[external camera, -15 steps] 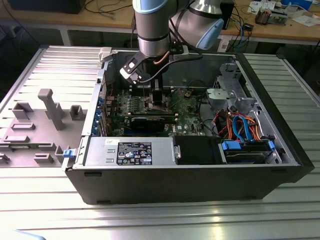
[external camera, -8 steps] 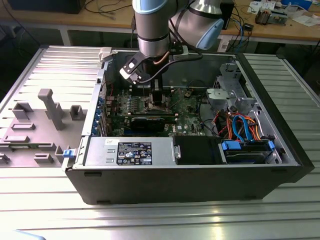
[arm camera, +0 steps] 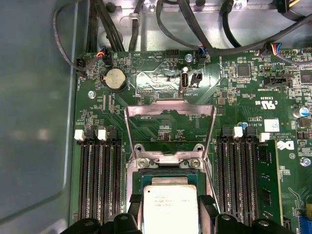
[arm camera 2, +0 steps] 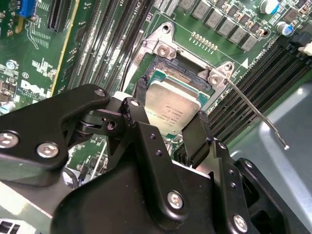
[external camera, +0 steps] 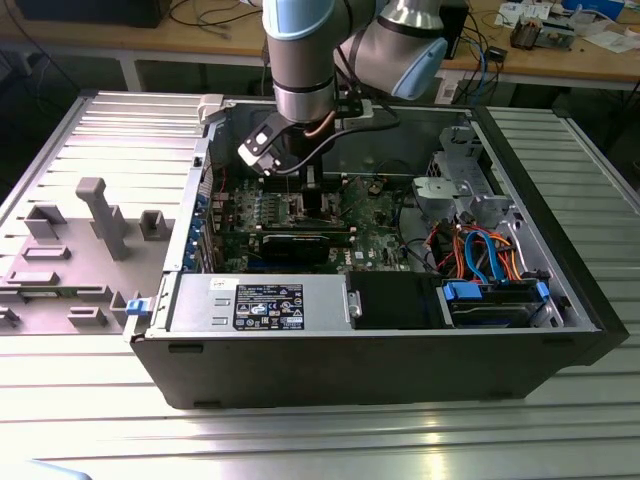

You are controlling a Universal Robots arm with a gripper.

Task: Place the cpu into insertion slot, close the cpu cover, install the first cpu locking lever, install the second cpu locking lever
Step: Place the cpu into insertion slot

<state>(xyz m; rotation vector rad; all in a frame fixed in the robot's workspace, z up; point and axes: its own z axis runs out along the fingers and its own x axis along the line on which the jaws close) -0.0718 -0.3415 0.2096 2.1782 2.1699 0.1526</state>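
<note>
- One robot arm [external camera: 300, 60] reaches down into an open computer case [external camera: 400, 360] lying on a ribbed metal worktop [external camera: 300, 440]. I'm watching remotely via 3 cams.
- Jaws are narrowed onto the cpu [arm camera 2: 173, 109], one black finger on each of two opposite edges. The chip's silver top faces the wrist cams.
- Cpu location: directly over the insertion slot [arm camera 2: 171, 74] on the green board [arm camera: 243, 97], w/ a strip of socket showing past the chip's far edge. Can't tell if it's seated or hovering just above.
- Cpu cover [arm camera: 170, 111] is swung up and open, hinged at the socket's edge. Green board shows through its square window.
- Locking lever [arm camera 2: 253, 105]: a thin wire one sticks out away from the socket and looks unlatched. Can't say which of the two it is.
- Handling, my judgement: the chip is light, stiff and flat, w/ a smooth metal top that's prob. slippery. Underside contacts and socket pins are fragile, so hold by the edges only, keep it level and use no force.
- Cover looks like a thin stiff plate, best pushed at the frame edge far from the hinge.
- Lever looks like springy wire, best taken by its hooked end.
</note>
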